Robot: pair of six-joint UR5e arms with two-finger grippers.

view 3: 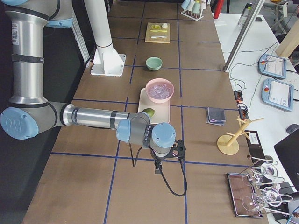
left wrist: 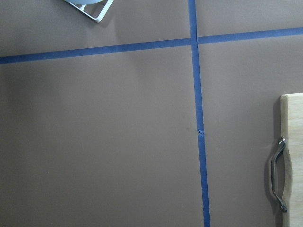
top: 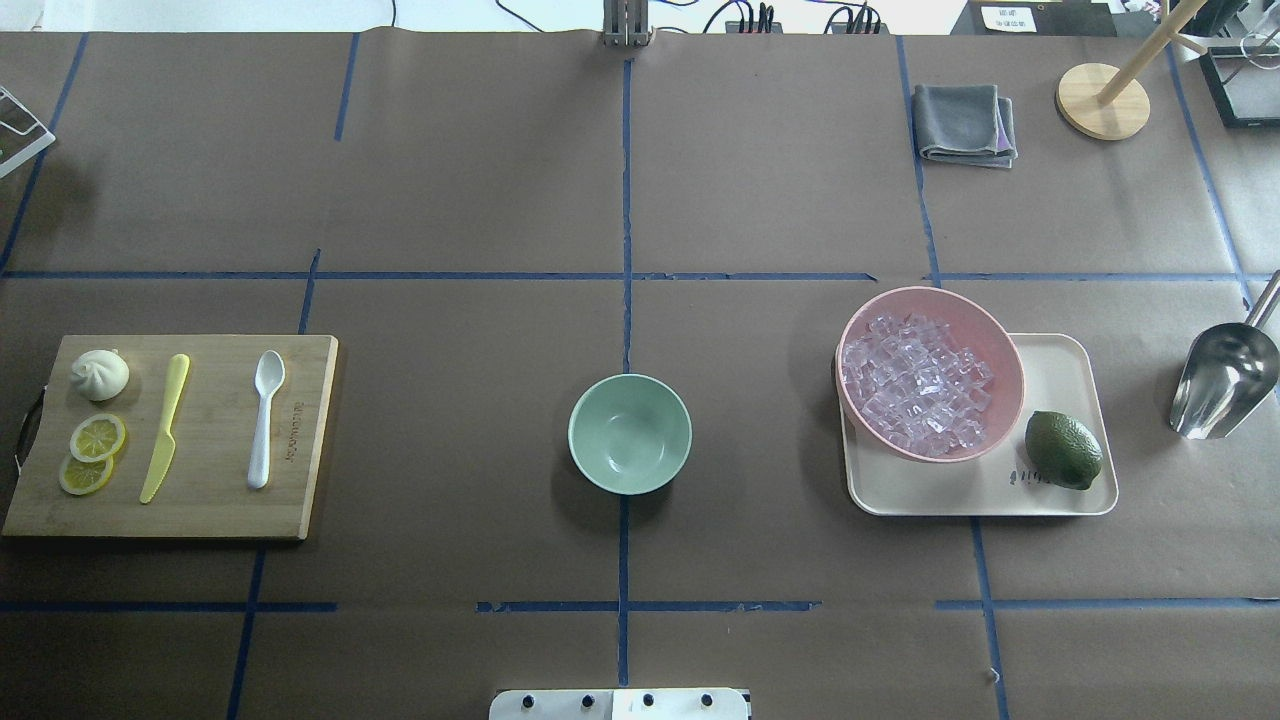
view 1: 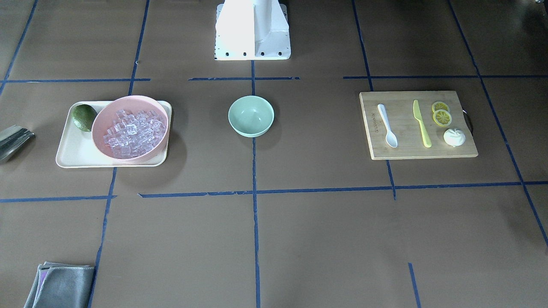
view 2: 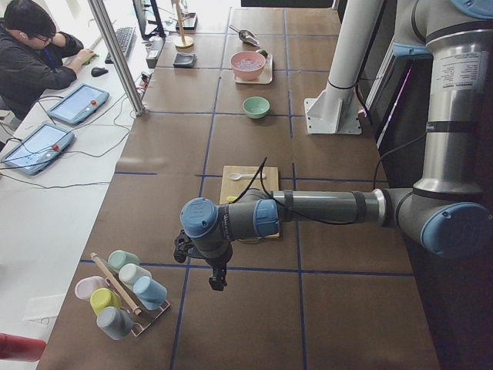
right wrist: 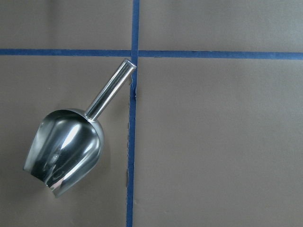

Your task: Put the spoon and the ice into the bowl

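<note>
You have one smooth, round mint-green bowl point(top: 630, 440), empty. Well to its left, as the robot sits, the single slim white plastic spoon point(top: 265, 417) lies flat on a bamboo board point(top: 215, 500) with one yellow-green knife point(top: 165, 428), two lemon slices point(top: 97, 437) and one bun point(top: 100, 375). Well to the bowl's right, glassy ice point(top: 915, 385) cubes, too many to count, fill a wider pink bowl point(top: 1005, 350) on a cream tray point(top: 1060, 360) beside one lime point(top: 1063, 450). You cannot tell how the fingers of the left gripper point(view 2: 218, 279) or right gripper point(view 3: 159, 168) stand.

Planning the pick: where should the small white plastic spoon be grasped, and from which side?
Likely mid-handle, from straight above, closing across its width: the small white plastic spoon lies flat on the wooden cutting board, apart from the yellow-green plastic knife.
</note>
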